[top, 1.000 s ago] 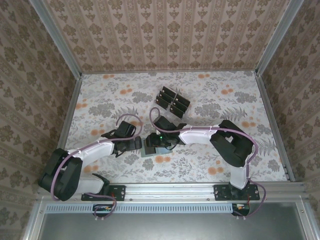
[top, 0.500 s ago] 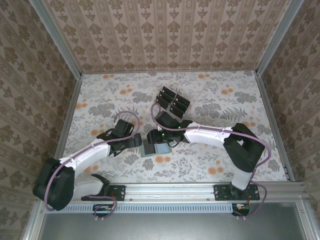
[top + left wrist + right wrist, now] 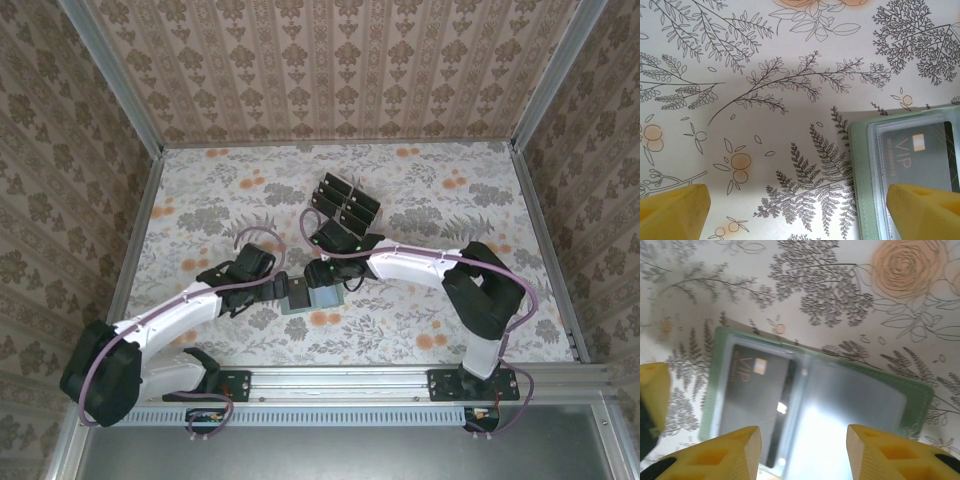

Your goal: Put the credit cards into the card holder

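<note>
left gripper (image 3: 274, 288) is at the left edge of the open card holder (image 3: 300, 298) low-centre, right gripper (image 3: 802, 452) above it, both spread wide and empty, one credit card (image 3: 752, 390) pocketed, bare table (image 3: 200, 200) around.

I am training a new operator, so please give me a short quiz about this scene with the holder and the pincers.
1. True or false: the holder lies open on the table.
2. Which word is printed on the card inside the holder? A) VISA B) VIP C) BANK
3. Fill in: the right pincer is ___ above the holder and holds nothing.
Key: 1 true; 2 B; 3 open.
</note>
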